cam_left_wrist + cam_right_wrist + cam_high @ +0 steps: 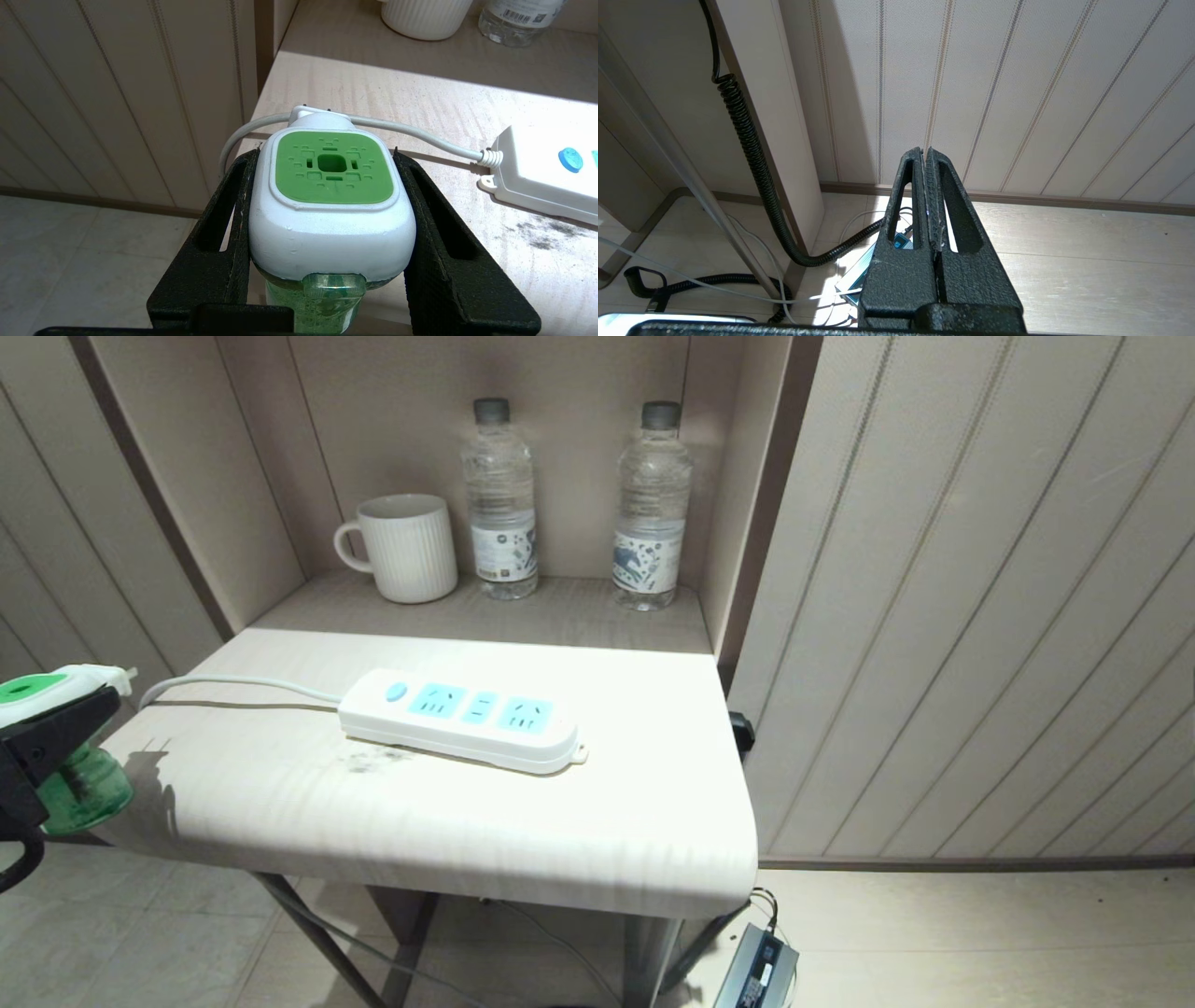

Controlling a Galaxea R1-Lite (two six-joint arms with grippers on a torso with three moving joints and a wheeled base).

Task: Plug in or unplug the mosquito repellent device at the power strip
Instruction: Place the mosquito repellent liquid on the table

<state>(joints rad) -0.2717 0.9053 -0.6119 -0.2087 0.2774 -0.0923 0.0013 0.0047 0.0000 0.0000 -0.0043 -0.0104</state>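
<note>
Three light-blue socket faces sit bare on the long white power strip [462,719], which lies flat across the pale wood-grain counter [485,831] with its round blue button toward the white cord [233,685]. Off the counter's edge on the cord side, the left claw [42,747] grips the mosquito repellent device [56,756], its green-and-white rounded head uppermost and its translucent green bottle below, well apart from the strip. Behind the strip, in the alcove, stand a ribbed white mug [403,549] and two clear plastic water bottles [501,499].

From the left wrist, the two black fingers [229,224] press both flanks of the device's white head [331,205], the green square panel facing up; the strip's button end [551,172] lies beyond, on the counter.

From the right wrist, the right claw [927,186] hangs low near the floor, pressed together and empty, with a coiled black cable [752,154] beside the counter's leg.
</note>
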